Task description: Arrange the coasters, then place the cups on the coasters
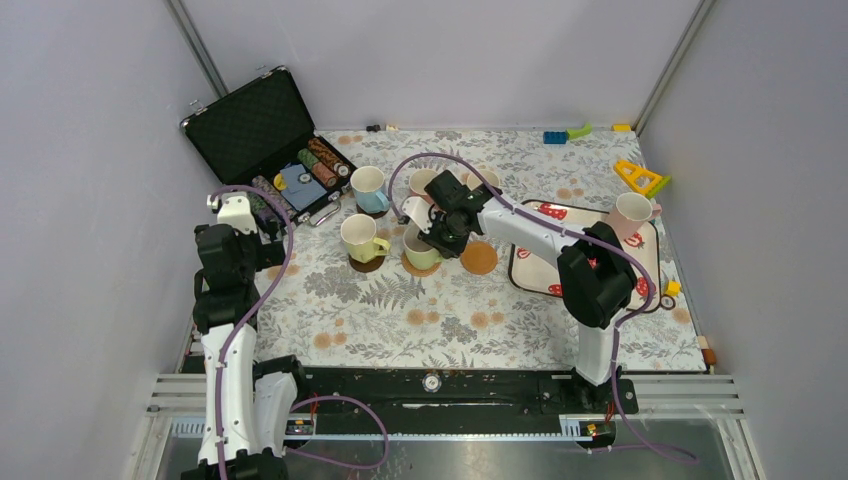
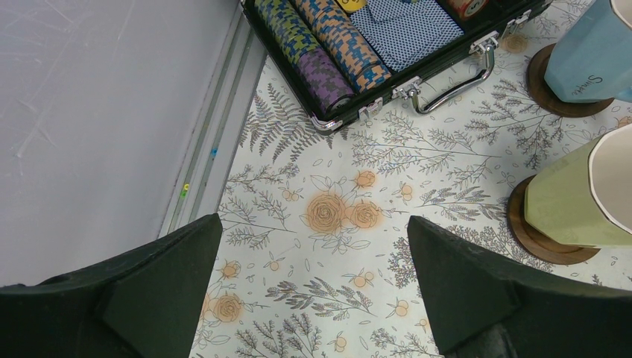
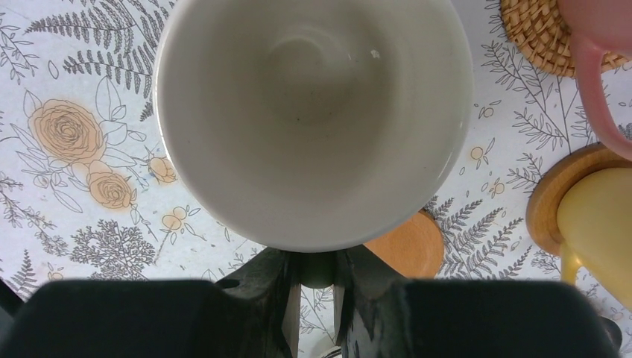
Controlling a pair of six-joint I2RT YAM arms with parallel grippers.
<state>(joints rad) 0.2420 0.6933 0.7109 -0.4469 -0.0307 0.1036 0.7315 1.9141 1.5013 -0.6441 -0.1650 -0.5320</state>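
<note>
Nearest the right wrist camera, the right tool (image 3: 318, 272) is clenched on the handle of the green mug (image 3: 313, 119), whose white inside fills most of that view. Seen from above, this mug is near the middle of the surface (image 1: 400, 320), over a tan coaster (image 1: 420, 270). Whether its base rests on that coaster cannot be told. Just to its right lies a second tan coaster (image 1: 479, 258), uncovered.

Behind the held mug, a pink mug (image 3: 596, 52) stands on a woven coaster (image 3: 533, 33). Beside it, a yellow mug (image 3: 600, 224) stands on a wood-coloured coaster (image 3: 551, 198).

To the left of the held mug, a pale green mug (image 2: 574, 201) stands upright on a dark coaster (image 2: 540, 242). Farther back, a blue mug (image 2: 589, 56) stands on a second dark coaster (image 2: 555, 101). Both are near the open poker-chip case (image 2: 387, 71), which lies at the far left of the surface.

A light pink mug (image 1: 632, 212) stands well apart from the others, at the far right corner of the strawberry-print tray (image 1: 525, 275). The right arm crosses above that tray.

Left tool (image 2: 313, 222): released, its fingers spread wide. It hangs over the floral surface just in front of the case, to the left of the two dark coasters.
</note>
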